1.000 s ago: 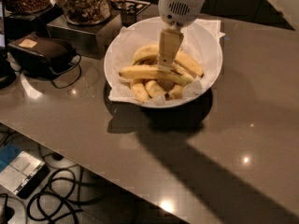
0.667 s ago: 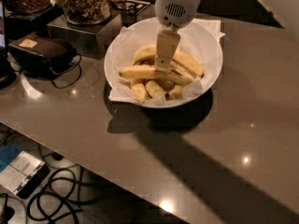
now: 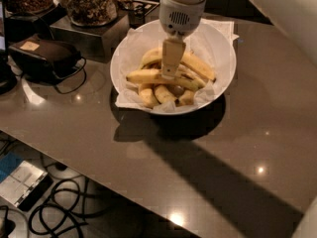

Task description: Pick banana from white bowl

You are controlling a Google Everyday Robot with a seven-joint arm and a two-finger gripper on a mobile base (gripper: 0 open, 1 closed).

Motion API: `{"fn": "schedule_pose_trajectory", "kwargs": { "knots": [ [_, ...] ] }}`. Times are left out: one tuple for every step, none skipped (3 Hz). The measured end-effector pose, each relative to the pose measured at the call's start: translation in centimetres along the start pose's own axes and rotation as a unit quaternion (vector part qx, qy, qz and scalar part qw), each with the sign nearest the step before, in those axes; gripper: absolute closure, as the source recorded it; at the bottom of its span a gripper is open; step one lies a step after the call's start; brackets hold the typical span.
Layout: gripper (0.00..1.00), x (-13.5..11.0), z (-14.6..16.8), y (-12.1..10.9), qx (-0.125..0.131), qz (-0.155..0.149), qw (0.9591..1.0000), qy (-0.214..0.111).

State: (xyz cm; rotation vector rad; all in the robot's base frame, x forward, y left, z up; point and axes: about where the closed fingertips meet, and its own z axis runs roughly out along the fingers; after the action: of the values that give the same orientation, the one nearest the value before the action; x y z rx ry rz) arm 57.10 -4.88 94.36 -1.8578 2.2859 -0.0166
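A large round white bowl (image 3: 221, 58), lined with crinkled white paper (image 3: 130, 99), is set on a glossy grey-brown countertop (image 3: 223, 152). The robot's gripper (image 3: 168, 73), a tan piece hung beneath a white cylindrical wrist housing (image 3: 181, 11), is lowered into the bowl just toward 12 o'clock of its centre. Its lower end is seen at the long, nearly straight pale-yellow banana (image 3: 143, 76), which is laid across the middle of the bowl from about 9 o'clock toward 4 o'clock. Whether the gripper is clamped on this banana cannot be told.

A longer, more strongly arched yellow banana (image 3: 199, 67) is placed behind it, from 11 o'clock round to 3 o'clock. Short stubby bananas (image 3: 148, 96) are gathered at 6 to 7 o'clock against the near wall.

At 9 o'clock of the bowl, a dark soft case (image 3: 47, 56) with a black cord looped around it is found on the countertop. At 10 to 11 o'clock, a glass jar of mixed snacks (image 3: 89, 4) is stood on a grey metal box (image 3: 86, 36). Black cables (image 3: 59, 209) are strewn on the floor below the countertop's edge.
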Motion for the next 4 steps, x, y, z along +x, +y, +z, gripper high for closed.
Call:
{"fn": "schedule_pose_trajectory", "kwargs": {
  "knots": [
    [0.40,0.1,0.9,-0.3,-0.008,0.002,1.0000,0.005],
    [0.40,0.2,1.6,-0.3,-0.014,0.003,0.9999,0.009],
    [0.41,0.4,2.5,0.0,-0.026,0.006,0.9996,0.012],
    [0.41,0.6,3.5,0.7,-0.041,0.006,0.9990,0.013]
  ]
}}
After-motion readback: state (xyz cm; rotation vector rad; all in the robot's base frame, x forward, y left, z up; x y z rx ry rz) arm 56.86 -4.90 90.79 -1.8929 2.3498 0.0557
